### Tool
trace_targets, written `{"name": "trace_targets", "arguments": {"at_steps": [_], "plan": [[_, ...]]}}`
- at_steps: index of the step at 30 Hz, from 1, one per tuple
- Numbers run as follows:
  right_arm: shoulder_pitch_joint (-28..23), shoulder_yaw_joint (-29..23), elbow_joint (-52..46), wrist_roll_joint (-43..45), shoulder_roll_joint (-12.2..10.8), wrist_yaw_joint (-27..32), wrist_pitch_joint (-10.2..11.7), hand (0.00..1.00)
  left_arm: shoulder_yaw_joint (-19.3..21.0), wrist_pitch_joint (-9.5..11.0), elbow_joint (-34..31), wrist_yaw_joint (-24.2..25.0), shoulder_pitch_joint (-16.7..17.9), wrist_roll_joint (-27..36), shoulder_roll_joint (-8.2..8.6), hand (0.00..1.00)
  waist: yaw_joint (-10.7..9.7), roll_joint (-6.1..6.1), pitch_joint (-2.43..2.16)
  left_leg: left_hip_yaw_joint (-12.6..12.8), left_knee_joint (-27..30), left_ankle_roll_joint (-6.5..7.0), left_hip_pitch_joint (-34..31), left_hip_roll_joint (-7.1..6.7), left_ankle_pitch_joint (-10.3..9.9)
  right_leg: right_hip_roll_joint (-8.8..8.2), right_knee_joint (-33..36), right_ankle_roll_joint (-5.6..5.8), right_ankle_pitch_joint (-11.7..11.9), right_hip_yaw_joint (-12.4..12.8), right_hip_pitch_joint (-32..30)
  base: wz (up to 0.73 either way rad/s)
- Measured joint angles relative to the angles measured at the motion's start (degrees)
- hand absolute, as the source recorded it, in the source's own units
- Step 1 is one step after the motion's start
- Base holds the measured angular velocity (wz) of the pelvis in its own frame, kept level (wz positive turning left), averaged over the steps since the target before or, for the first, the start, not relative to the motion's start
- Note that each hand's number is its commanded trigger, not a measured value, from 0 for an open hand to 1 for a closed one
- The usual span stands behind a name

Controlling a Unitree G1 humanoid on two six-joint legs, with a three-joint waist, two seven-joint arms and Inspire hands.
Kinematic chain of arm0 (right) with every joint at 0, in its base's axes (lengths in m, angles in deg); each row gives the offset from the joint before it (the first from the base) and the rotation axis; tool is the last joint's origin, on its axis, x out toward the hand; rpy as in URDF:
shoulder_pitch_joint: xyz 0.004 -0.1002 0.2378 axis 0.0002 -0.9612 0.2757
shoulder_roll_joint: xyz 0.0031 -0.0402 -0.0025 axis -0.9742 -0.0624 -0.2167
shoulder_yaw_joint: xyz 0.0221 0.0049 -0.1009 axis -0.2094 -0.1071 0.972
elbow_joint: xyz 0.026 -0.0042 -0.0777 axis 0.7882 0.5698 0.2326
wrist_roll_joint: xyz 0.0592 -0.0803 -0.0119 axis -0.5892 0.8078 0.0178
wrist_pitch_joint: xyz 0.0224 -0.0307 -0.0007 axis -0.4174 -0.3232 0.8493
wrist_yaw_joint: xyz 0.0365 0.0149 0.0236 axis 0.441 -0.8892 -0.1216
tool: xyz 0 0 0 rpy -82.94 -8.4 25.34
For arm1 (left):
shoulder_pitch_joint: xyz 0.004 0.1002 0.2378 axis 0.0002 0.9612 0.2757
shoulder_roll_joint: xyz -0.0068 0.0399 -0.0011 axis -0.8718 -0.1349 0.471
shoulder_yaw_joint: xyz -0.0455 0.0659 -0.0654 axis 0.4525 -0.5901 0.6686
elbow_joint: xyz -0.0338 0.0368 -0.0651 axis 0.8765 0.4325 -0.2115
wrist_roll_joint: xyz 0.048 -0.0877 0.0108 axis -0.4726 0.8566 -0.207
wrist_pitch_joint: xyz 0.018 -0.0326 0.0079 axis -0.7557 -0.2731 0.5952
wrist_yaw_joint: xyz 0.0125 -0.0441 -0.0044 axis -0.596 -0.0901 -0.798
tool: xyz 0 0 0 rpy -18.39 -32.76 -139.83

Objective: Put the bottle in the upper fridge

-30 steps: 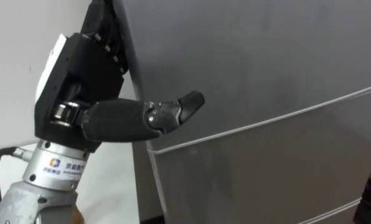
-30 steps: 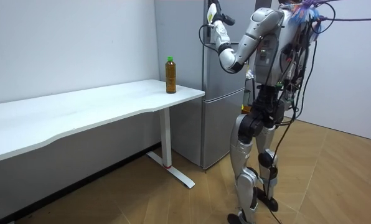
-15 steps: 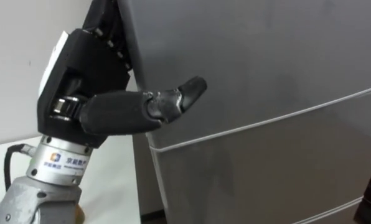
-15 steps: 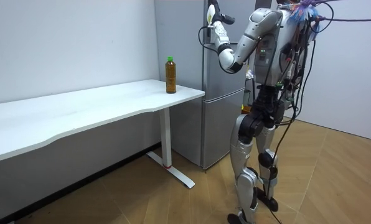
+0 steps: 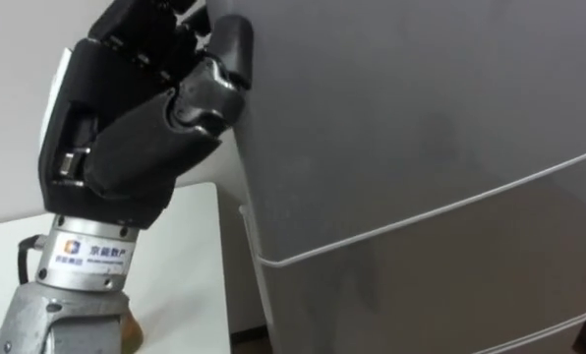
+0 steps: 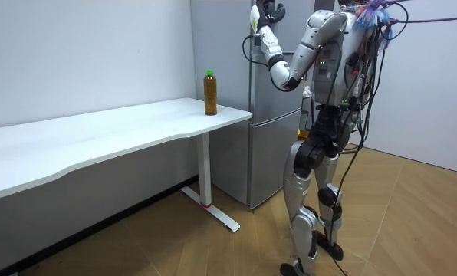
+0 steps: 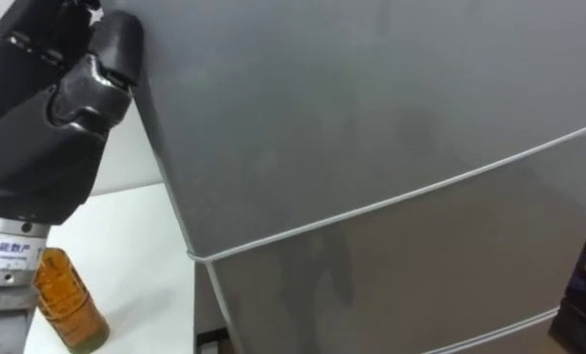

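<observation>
A grey fridge stands right in front of me, with its upper door (image 5: 401,108) above a thin seam and its lower door (image 5: 450,285) below; the upper one is slightly ajar, the lower one closed. My left hand (image 5: 136,128) is raised at the upper door's left edge. Its fingers curl round the side of that edge and its thumb (image 5: 229,44) curls against the edge. The bottle (image 7: 69,300), amber with a green cap, stands upright on the white table (image 7: 136,246) below that hand. In the room view the bottle (image 6: 210,93) stands near the table's end, left of the fridge (image 6: 258,92).
The white table (image 6: 121,126) runs along the wall on the room view's left and ends close to the fridge's side. I stand upright on the wooden floor (image 6: 412,222) facing the fridge. A white wall is behind the table.
My left hand has risen along the door's left edge. Its thumb, which stuck out across the door's front, now curls against the edge. The bottle has not moved.
</observation>
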Motion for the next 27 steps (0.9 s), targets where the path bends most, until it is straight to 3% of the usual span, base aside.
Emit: {"name": "trace_targets", "arguments": {"at_steps": [6,10,11,12,13,27], "plan": [[0.4,1.8,0.0,-0.7,0.4,0.1,-0.1,0.0,-0.1,1.1,-0.1,0.2,0.4,0.8,-0.08,1.0,0.6,-0.02,-0.05,-0.1,0.2,0.03,0.0,-0.01,0.0,-0.04,0.0,0.06,0.0,0.0,0.1,0.0],[0.4,2.5,0.1,-1.9,0.6,0.3,-0.1,0.0,-0.2,1.5,-0.2,0.3,0.4,0.7,-0.1,0.85,0.8,0.18,-0.19,-0.1,0.3,0.06,-0.1,-0.04,0.0,-0.07,0.1,0.09,0.1,-0.1,0.1,0.0],[0.4,2.5,0.1,-1.9,0.6,0.5,-0.1,0.0,-0.4,1.5,-0.2,0.4,0.4,0.7,-0.13,0.71,0.9,0.18,-0.2,-0.1,0.3,0.07,-0.1,-0.04,0.0,-0.07,0.1,0.09,0.1,-0.1,0.1,0.0],[0.5,2.6,0.2,-1.9,0.6,0.6,-0.1,0.0,-0.6,1.5,-0.2,0.4,0.4,0.7,-0.13,0.17,1.1,0.18,-0.2,-0.1,0.3,0.11,-0.1,-0.05,0.1,-0.08,0.1,0.1,0.1,-0.1,0.1,0.0],[0.5,3.0,0.3,-2.0,0.6,0.7,-0.1,0.0,-0.6,1.5,-0.2,0.3,0.4,0.7,-0.13,0.0,1.1,0.2,-0.21,-0.2,0.4,0.16,-0.1,-0.08,0.1,-0.11,0.1,0.11,0.1,-0.1,0.2,0.0],[0.3,4.2,0.3,-2.7,0.7,1.0,-0.1,0.0,-3.8,1.7,-0.2,0.5,1.0,2.6,-0.12,0.0,1.2,0.16,-0.33,-0.4,0.8,0.33,0.5,-0.32,0.2,-0.3,0.0,0.28,0.3,-0.1,1.2,0.01]]}}
